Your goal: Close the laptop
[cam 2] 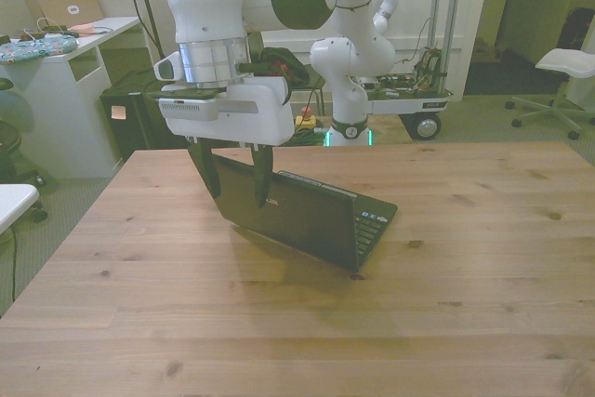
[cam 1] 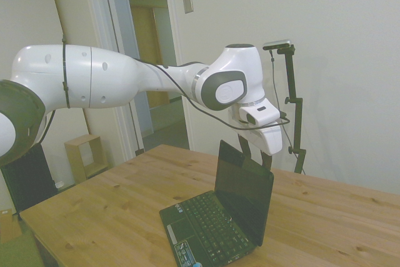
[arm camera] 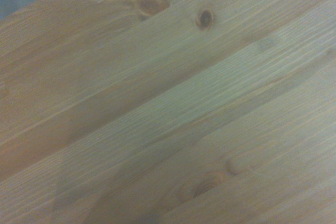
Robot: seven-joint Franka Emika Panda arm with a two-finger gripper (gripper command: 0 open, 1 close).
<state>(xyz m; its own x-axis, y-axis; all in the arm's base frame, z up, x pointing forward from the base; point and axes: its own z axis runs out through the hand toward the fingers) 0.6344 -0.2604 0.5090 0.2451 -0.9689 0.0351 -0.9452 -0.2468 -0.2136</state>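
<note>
The laptop (cam 1: 228, 214) sits open on the wooden table (cam 2: 465, 304), lid upright. The gripper (cam 2: 236, 174) hangs at the lid's top edge, fingers spread; it seems just behind the lid, grasping nothing.

The table (cam 2: 465, 258) is matt, knotty wood planks with visible grain. The laptop (cam 2: 307, 216) has a glossy black lid and dark shiny screen. The arm (cam 1: 112, 76) is smooth, glossy white plastic.
</note>
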